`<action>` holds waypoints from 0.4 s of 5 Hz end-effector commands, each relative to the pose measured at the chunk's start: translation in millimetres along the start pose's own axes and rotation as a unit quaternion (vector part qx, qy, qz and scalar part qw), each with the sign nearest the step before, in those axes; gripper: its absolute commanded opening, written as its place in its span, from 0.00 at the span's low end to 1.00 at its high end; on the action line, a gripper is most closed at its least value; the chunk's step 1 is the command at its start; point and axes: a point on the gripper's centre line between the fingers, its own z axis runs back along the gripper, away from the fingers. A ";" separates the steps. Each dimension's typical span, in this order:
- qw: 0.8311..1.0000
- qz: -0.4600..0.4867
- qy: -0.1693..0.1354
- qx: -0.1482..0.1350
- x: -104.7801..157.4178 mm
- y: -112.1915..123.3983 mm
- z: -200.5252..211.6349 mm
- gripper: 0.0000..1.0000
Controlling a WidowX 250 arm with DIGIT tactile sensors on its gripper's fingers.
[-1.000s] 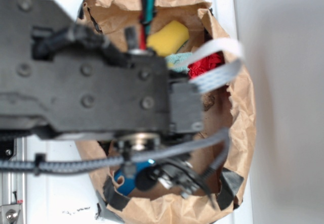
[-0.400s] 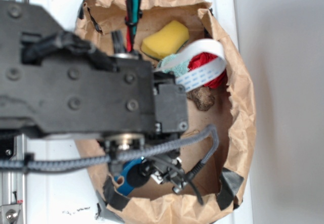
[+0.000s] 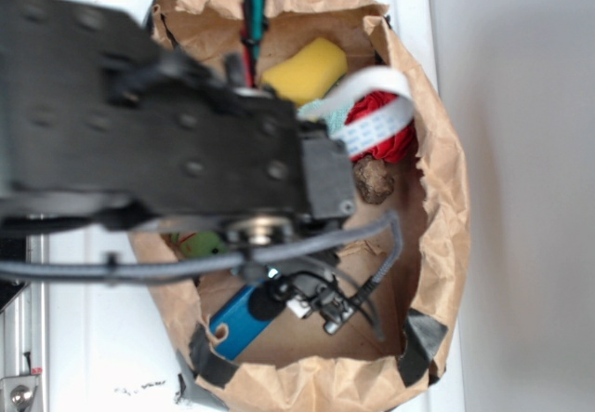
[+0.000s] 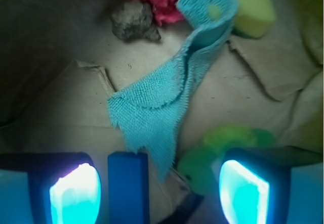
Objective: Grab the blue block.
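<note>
Wrist view only: we log the gripper (image 4: 159,193) spread wide, holding nothing, with the blue block (image 4: 128,186) between its fingers beside the left one, and a teal cloth (image 4: 167,95) just beyond. Exterior view only: we log the paper bag (image 3: 446,198) holding all items, its floor largely hidden by the blurred arm (image 3: 158,142). The green object (image 4: 223,148) is too blurred to identify.

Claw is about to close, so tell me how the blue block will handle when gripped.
The blue block looks stiff, with flat straight faces, so it should not flop. Its smooth faces might slip. The teal cloth drapes close beside it and could snag in the open claw.
</note>
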 end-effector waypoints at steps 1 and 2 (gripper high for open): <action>1.000 0.001 -0.018 -0.008 16.4 -3.9 -1.8 1.00; 1.000 -0.005 -0.020 -0.006 -16.4 15.5 0.8 1.00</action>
